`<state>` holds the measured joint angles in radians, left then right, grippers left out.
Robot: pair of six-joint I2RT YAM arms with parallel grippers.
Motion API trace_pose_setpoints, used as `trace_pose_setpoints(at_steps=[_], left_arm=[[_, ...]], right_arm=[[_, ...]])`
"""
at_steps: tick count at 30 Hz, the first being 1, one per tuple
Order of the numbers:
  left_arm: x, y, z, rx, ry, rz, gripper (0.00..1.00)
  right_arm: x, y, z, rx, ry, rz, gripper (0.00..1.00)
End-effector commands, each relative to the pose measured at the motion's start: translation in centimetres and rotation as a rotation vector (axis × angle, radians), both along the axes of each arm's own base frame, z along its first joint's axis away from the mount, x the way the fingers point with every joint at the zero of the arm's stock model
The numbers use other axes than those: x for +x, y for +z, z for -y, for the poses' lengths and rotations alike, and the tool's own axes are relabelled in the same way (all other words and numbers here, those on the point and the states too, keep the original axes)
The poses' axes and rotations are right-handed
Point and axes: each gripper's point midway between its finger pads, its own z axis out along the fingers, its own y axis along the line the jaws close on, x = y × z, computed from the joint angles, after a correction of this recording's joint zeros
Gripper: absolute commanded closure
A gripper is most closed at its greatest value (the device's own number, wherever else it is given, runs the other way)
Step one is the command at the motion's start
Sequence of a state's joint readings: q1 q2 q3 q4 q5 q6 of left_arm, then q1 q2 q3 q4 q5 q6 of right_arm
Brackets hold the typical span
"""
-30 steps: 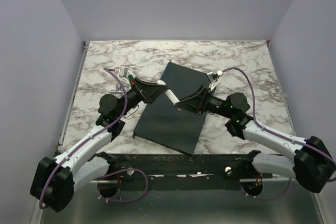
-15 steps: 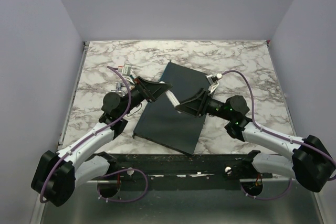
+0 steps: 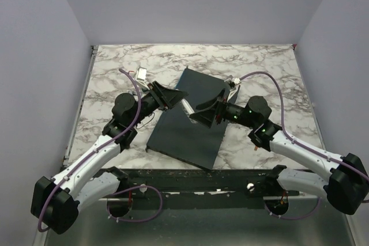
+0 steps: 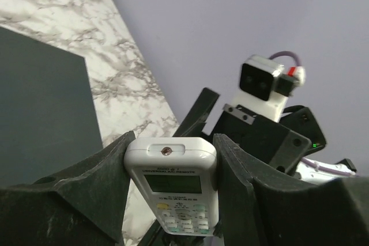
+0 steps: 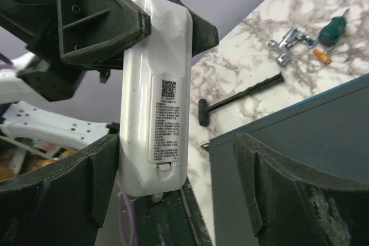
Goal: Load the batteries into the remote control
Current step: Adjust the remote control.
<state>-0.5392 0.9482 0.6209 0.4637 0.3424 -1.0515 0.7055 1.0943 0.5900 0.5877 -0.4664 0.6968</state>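
Observation:
The white remote control point(image 4: 171, 185) is clamped between the black fingers of my left gripper point(image 4: 173, 142), with its screen and buttons facing that camera. In the top view it hangs above the slab point(image 3: 185, 106) between my left gripper point(image 3: 174, 97) and right gripper point(image 3: 200, 113). The right wrist view shows its labelled back point(image 5: 155, 96) with the battery cover shut. My right gripper point(image 5: 179, 165) is open around the remote's lower end, which lies near the left finger point(image 5: 57, 194). One small orange battery point(image 5: 321, 56) lies on the marble far off.
A large dark grey slab point(image 3: 190, 125) lies under both grippers. Beside the battery lie a green-handled screwdriver point(image 5: 334, 29) and a small metal part point(image 5: 288, 43). A black rod tool point(image 5: 242, 93) lies nearer the slab. Marble table edges and walls ring the space.
Both wrists have shifted and turned a little, the left elbow moving forward. The remote stays between the two grippers above the slab, still held by the left gripper.

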Motion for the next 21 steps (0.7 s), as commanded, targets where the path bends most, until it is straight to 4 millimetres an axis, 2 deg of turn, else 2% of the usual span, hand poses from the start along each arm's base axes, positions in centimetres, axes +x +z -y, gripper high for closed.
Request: trace_pose_setpoints(at_steps=[1, 4, 8, 11, 15, 18, 21], left_arm=[[0.7, -1.5, -1.0, 0.102, 0.086, -0.100, 1.00], [1.2, -2.4, -1.5, 0.134, 0.127, -0.146, 1.00], [1.2, -2.3, -1.4, 0.119, 0.122, -0.116, 1.00], [0.3, -0.9, -0.8, 0.066, 0.063, -0.004, 1.00], [-1.4, 1.1, 0.0, -0.018, -0.032, 0.148, 1.00], [-2.8, 2.6, 0.7, -0.056, -0.121, 0.238, 1.00], [-3.7, 3.4, 0.9, -0.091, -0.165, 0.284, 1.00]], right_arm=[[1.3, -1.1, 0.8, -0.180, -0.045, 0.134, 0.13], [1.0, -1.3, 0.6, -0.195, -0.015, 0.148, 0.13], [0.9, -1.4, 0.4, -0.175, -0.013, 0.112, 0.13], [0.1, -0.2, 0.3, -0.100, 0.006, 0.085, 0.13], [-2.1, 1.5, -0.2, 0.041, 0.114, 0.037, 0.10], [-2.9, 1.4, -0.7, 0.079, 0.177, -0.013, 0.08], [-2.9, 0.8, -1.0, 0.084, 0.190, -0.036, 0.06]])
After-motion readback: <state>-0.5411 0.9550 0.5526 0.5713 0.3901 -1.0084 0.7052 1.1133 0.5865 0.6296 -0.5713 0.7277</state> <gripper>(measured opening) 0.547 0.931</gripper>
